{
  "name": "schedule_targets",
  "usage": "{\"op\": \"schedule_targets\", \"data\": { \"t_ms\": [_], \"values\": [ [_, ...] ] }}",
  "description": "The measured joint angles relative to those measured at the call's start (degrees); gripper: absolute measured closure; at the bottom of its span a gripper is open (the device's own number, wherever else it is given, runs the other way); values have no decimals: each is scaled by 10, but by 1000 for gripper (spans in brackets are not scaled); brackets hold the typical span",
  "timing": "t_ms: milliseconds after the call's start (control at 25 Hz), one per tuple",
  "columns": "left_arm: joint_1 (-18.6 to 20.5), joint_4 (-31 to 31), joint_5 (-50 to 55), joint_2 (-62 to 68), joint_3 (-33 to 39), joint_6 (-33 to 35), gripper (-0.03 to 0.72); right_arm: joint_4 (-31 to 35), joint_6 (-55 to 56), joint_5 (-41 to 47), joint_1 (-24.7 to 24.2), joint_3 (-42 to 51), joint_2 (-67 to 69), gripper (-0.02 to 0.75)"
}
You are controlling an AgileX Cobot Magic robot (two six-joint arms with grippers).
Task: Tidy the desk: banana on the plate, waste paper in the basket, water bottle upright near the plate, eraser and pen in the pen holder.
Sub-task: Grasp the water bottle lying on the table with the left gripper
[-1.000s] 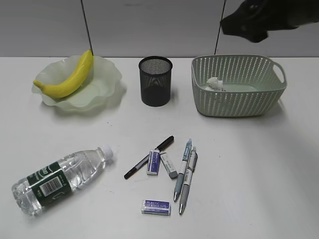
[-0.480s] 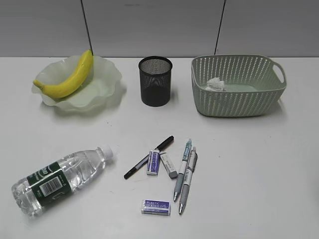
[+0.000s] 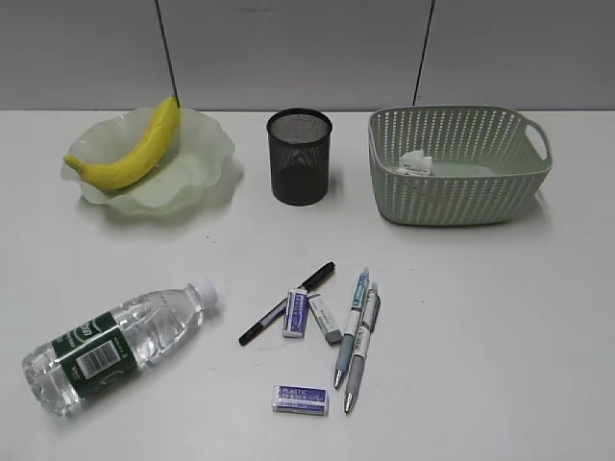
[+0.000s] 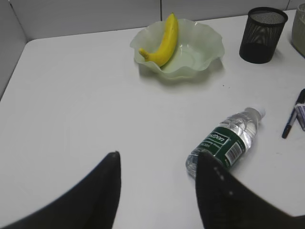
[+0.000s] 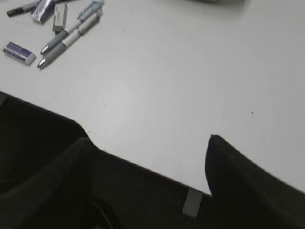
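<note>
You have one banana, one plate, one holder, one basket and one bottle on the white bench. Loose in the middle lie three pens and three erasers: a black pen, two grey pens side by side, two erasers touching between the black pen and the grey ones, and a third eraser alone nearer the front edge.

The banana lies in the plate, at the back left. The holder stands upright between plate and basket; you cannot tell from these views whether anything is in it. The basket, back right, holds one crumpled paper scrap against its far wall.

The bottle lies on its side at the front left, cap pointing toward the pens, well apart from the plate.

Your left claw is spread and holds nothing. In its wrist view the bottle lies just beyond its right finger, with the plate and banana farther off and the holder at the upper right.

Your right claw is spread wide, also holding nothing, and hangs over the bench's front edge. In its view the grey pens and the lone eraser sit far off at the upper left. Neither claw shows in the exterior view.
</note>
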Motion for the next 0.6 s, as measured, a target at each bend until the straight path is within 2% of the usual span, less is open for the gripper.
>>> {"op": "schedule_targets", "data": {
  "t_ms": [160,320,400,600],
  "values": [
    [0,0,0,10,0,0,307,0,0,6,0,0,-89,161],
    [1,-12,-11,54,-6,10,307,-3,3,5,0,1,-96,161],
    [1,-38,-45,93,-16,53,307,-5,7,-6,0,5,-96,161],
    [1,-153,-137,258,-24,190,309,-9,12,-54,0,24,-96,162]
  ]
}}
